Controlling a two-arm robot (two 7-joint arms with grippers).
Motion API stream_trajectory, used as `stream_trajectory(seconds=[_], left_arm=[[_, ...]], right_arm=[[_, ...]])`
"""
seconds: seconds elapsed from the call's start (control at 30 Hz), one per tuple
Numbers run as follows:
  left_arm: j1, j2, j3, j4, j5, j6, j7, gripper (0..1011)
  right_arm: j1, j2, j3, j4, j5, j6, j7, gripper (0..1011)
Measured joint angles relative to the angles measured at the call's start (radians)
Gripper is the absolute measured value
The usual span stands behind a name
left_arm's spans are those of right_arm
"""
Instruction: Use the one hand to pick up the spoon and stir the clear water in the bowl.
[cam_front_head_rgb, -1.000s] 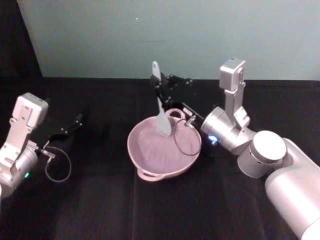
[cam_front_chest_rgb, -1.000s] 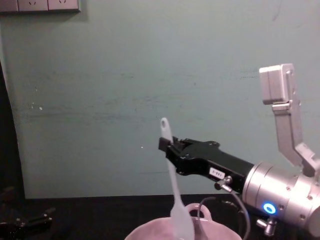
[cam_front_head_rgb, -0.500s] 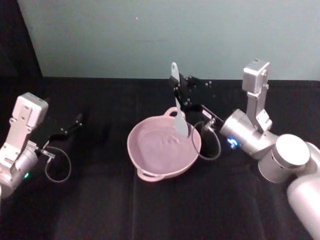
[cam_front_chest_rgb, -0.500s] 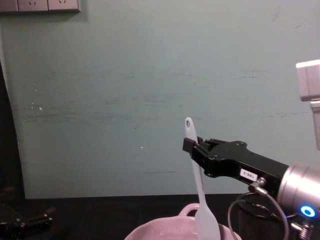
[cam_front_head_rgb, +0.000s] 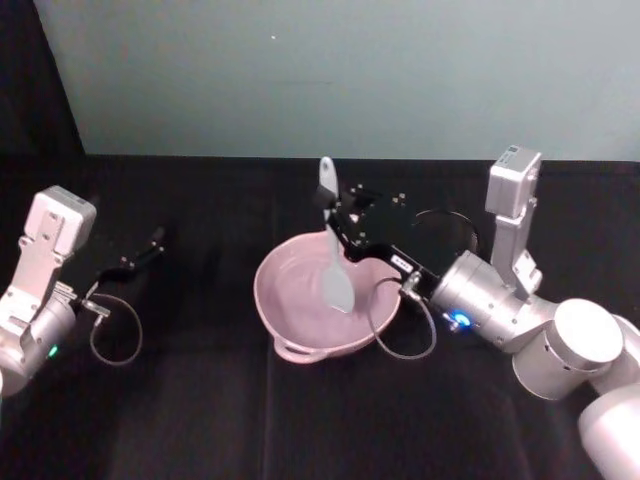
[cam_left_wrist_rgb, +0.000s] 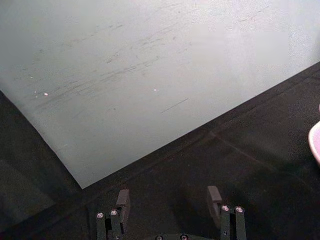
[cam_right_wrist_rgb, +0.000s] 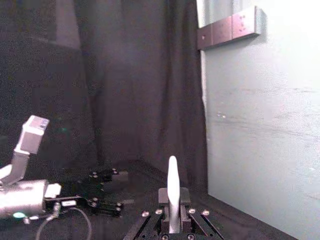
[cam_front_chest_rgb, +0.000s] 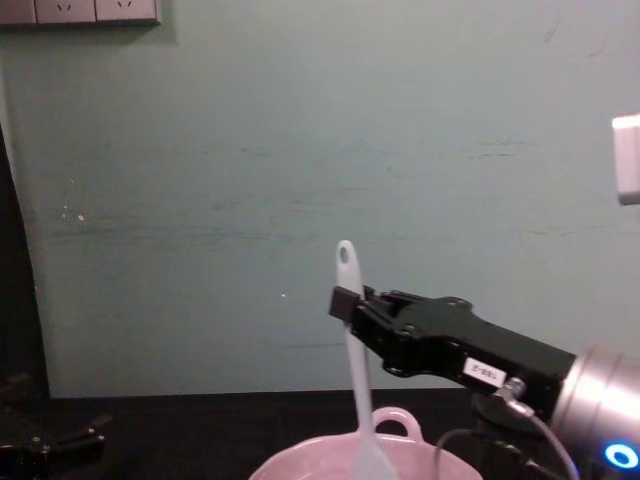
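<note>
Closest to me is the right arm (cam_front_head_rgb: 520, 320). It is a shiny silver tube with a small blue light (cam_front_head_rgb: 457, 322), and a thin black cable (cam_front_head_rgb: 400, 335) loops beside it. At its far end sits the hand (cam_front_head_rgb: 332, 214). It is black and boxy, with two flat fingers and a little white label (cam_front_chest_rgb: 483, 373).

The fingers are squeezed tight on the spoon (cam_front_head_rgb: 334, 268) and pinch its thin handle just under the top. The spoon is smooth white plastic, long and skinny, and it stands almost straight up. The small hole at the handle's end pokes up above the hand. The flat round paddle hangs down below the hand, inside the bowl (cam_front_head_rgb: 268, 300). I cannot tell if the paddle touches the water.

The bowl is wide, round and pale pink, with a smooth rim and a little loop handle (cam_front_chest_rgb: 392, 411) on its edge. It sits on the black cloth (cam_front_head_rgb: 200, 420) right under the hand.

Well away to the left of the hand is the left gripper (cam_left_wrist_rgb: 168, 200). It is parked over the cloth with its two fingers spread wide apart, and it holds nothing.

Beyond the hand is a flat, pale green wall (cam_front_head_rgb: 300, 70) with faint scratches.
</note>
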Motion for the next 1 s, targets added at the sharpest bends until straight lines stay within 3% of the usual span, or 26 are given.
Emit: stream_trajectory(seconds=[0.3, 0.53, 0.7, 1.0], left_arm=[[0.000, 0.000, 0.000, 0.000, 0.000, 0.000, 0.000, 1011], [0.000, 0.000, 0.000, 0.000, 0.000, 0.000, 0.000, 1011], [0.000, 0.000, 0.000, 0.000, 0.000, 0.000, 0.000, 1011], [0.000, 0.000, 0.000, 0.000, 0.000, 0.000, 0.000, 1011]], right_arm=[[0.049, -0.044, -0.040, 0.068, 0.013, 0.011, 0.011, 127], [0.118, -0.102, -0.054, 0.182, -0.018, -0.028, -0.019, 127], [0.165, -0.137, -0.047, 0.273, -0.053, -0.072, -0.049, 126], [0.193, -0.149, -0.011, 0.333, -0.086, -0.117, -0.085, 127]])
